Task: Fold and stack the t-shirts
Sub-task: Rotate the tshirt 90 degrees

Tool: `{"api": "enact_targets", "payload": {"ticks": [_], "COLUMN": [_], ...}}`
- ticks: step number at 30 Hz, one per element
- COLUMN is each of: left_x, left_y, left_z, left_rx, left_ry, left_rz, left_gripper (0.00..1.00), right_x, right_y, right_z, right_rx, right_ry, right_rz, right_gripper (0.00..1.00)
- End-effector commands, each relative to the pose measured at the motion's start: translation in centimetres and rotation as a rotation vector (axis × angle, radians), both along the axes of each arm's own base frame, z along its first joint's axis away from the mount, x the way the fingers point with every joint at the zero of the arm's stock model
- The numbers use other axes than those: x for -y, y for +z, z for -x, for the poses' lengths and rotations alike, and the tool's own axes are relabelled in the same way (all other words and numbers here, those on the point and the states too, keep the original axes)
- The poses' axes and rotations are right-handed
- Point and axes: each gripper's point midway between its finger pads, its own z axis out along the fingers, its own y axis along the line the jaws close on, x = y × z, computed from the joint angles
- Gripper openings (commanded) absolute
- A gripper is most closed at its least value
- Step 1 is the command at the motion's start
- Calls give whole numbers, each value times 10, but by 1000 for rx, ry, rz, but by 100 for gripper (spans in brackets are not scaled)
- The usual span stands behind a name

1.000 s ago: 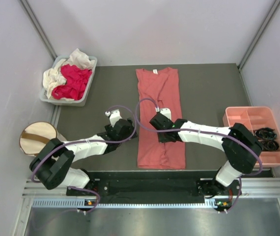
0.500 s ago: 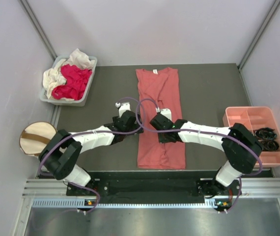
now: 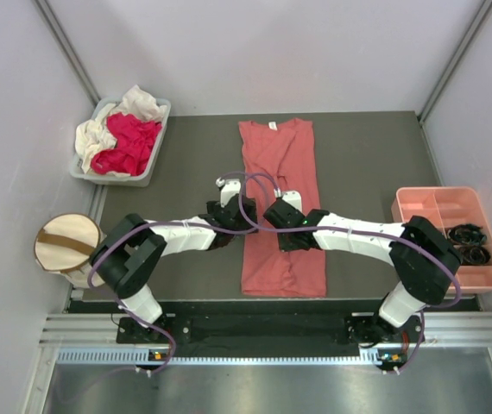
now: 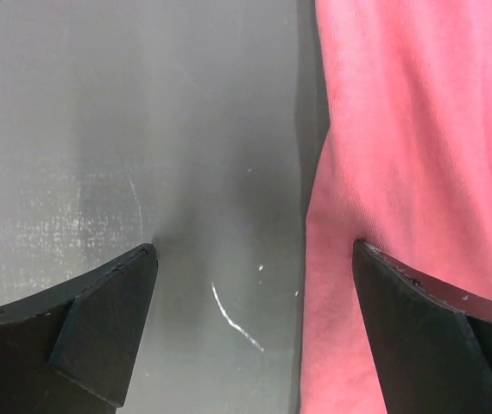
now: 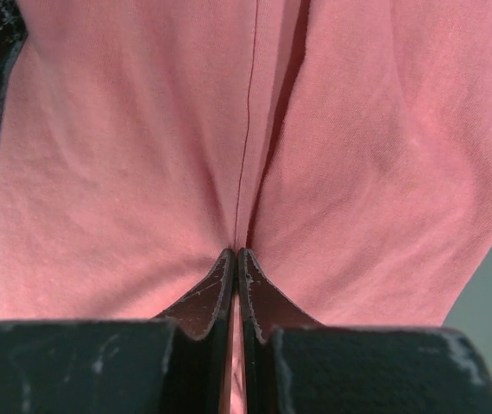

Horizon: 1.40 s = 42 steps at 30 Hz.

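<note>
Folding the salmon-pink shirt [image 3: 276,159], laid lengthwise at the centre of the table [image 3: 367,155], is in hand. Its middle is seemingly pinched by the closed right gripper [image 5: 237,256], and its left edge is straddled by the wide-open left gripper [image 4: 253,250]. A grip there is called for next.

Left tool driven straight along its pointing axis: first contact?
Likely the left edge of the salmon-pink shirt under one finger, bare table under the other: the open left tool straddles that edge. Height unclear.
</note>
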Motion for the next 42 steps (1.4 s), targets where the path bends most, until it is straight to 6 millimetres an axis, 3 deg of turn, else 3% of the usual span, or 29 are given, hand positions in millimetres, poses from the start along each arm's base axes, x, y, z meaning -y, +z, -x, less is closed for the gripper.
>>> {"api": "enact_targets", "payload": {"ticks": [1, 9, 16, 20, 26, 28, 32, 35, 42], "left_x": [-16, -42, -47, -47, -45, -45, -46, -47, -55], "left_y": [-47, -66, -74, -75, -73, -73, -72, -72, -61], "left_z": [32, 53, 64, 65, 65, 64, 64, 65, 70], "left_rx": [-143, -190, -218, -223, -218, -219, -218, -217, -211], "left_ry": [-1, 40, 51, 57, 55, 54, 59, 64, 90], "left_rz": [-127, -277, -271, -262, -261, -261, -263, -269, -262], "left_gripper": [99, 99, 99, 99, 99, 99, 99, 99, 99], "right_x": [0, 2, 6, 14, 24, 25, 26, 33, 46], "right_y": [5, 5, 12, 31, 38, 36, 31, 29, 42], "right_z": [5, 6, 5, 3, 5, 7, 11, 13, 7], "right_rx": [15, 16, 35, 86, 94, 86, 66, 64, 122], "right_ry": [-2, -9, -39, -76, -94, -93, -93, -113, -177], "right_rz": [-17, -18, -26, -50, -31, -27, -21, 2, 9], "right_gripper": [0, 0, 0, 0, 0, 4, 26, 36, 43]}}
